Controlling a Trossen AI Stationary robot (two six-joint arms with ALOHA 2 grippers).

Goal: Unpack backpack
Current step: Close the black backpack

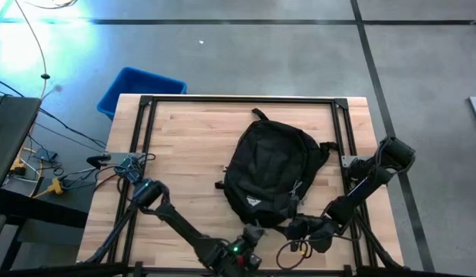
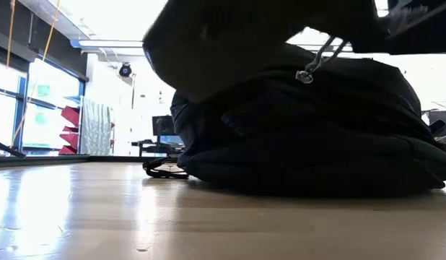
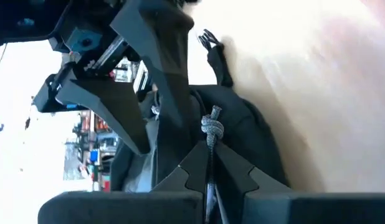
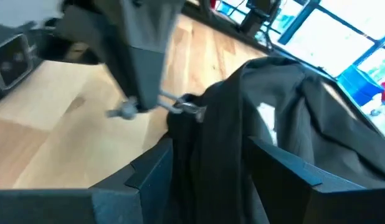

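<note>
Black backpack (image 1: 270, 171); grey knotted zipper cord (image 3: 212, 129); pale wood table (image 1: 184, 146); blue bin (image 1: 138, 86).

Windows blow out behind the backpack (image 2: 309, 137), leaving it a silhouette; glare streaks the table (image 2: 136, 217). Wrist views motion-blurred, overexposed. Blue glare on floor top-left overhead.

1. A wooden table (image 1: 192, 146) with a black metal frame stands on a grey floor (image 1: 246, 54).
2. A blue bin (image 1: 138, 86) sits on the floor just beyond the table's far left corner.
3. Cables (image 1: 49, 165) and yellow clips (image 1: 55, 185) lie on the floor left of the table.
4. Red shelves (image 2: 70, 130) and windows (image 2: 42, 101) show in the room behind.
</note>
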